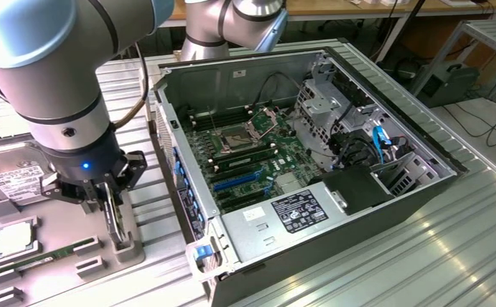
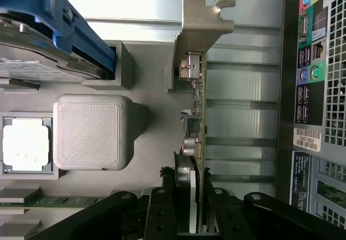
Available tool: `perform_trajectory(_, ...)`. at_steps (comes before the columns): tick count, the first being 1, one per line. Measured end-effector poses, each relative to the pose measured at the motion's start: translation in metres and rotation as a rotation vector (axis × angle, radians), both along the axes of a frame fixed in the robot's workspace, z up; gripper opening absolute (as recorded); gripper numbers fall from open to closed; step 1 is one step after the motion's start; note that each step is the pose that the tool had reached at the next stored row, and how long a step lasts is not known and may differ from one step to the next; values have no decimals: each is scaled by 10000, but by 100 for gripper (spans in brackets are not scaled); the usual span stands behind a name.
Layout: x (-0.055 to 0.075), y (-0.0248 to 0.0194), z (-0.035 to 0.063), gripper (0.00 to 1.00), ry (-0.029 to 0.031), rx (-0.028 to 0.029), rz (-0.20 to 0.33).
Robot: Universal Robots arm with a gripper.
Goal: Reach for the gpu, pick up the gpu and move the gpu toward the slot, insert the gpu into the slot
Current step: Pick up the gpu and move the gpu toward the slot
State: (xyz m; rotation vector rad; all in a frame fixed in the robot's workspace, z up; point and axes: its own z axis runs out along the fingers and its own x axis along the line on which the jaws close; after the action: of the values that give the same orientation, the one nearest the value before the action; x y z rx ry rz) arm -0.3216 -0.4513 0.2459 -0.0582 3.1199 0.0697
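The gpu [image 1: 117, 225] stands on edge in a grey holder [image 1: 125, 251] at the exterior view's left, beside the open computer case. In the wrist view the gpu [image 2: 198, 115] is seen edge-on, with its silver bracket [image 2: 201, 26] at the far end. My gripper [image 1: 112, 214] reaches down over it, and its black fingers [image 2: 162, 205] sit close against both faces of the card, so the gripper [image 2: 192, 210] looks shut on it. The card still rests in the holder. Blue expansion slots [image 1: 235, 181] lie on the motherboard inside the case.
The grey fixture tray [image 1: 61, 224] also carries a hard drive [image 1: 13, 173], a processor chip [image 1: 13, 238] and a green memory stick [image 1: 43, 259]. The case wall [image 1: 176, 160] rises just beside the holder. Its rear ports [image 2: 313, 88] face the card. A power supply [image 1: 303, 208] fills the case's near end.
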Motion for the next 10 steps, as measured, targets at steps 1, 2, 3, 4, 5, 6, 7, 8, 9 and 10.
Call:
perform_trajectory(1, 0, 0, 5, 28, 0, 0, 0)
perform_trajectory(2, 0, 0, 13, 28, 1, -1, 0)
perform_trajectory(3, 0, 0, 26, 28, 0, 0, 0)
perform_trajectory(4, 0, 0, 39, 28, 1, -1, 0)
perform_trajectory(5, 0, 0, 54, 28, 1, -1, 0)
perform_trajectory(6, 0, 0, 73, 28, 2, -1, 0)
perform_trajectory(7, 0, 0, 93, 28, 1, -1, 0)
perform_trajectory(8, 0, 0, 109, 28, 1, 0, 0)
perform_trajectory(9, 0, 0, 123, 28, 0, 0, 0)
perform_trajectory(10, 0, 0, 134, 28, 0, 0, 0)
